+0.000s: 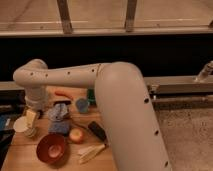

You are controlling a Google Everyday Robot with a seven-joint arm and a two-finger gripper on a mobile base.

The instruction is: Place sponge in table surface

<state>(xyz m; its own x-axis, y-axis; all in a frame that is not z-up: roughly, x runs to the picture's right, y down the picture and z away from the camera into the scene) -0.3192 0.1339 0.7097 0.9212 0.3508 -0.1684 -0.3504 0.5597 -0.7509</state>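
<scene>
The sponge (57, 126), a small flat blue pad, lies on the wooden table surface (22, 159) just below a grey-blue cloth (59, 111). My white arm sweeps in from the right and bends down at the table's left end. Its gripper (31, 117) hangs there beside a white cup (22, 125), a short way left of the sponge and apart from it. The gripper stands open and I see nothing in it.
A red bowl (51, 147) sits at the front left, with an orange fruit (76, 135), a black block (97, 131) and a pale banana-like thing (92, 151) to its right. A blue cup (82, 104) and the green tray (91, 95) stand behind, the tray mostly hidden by my arm.
</scene>
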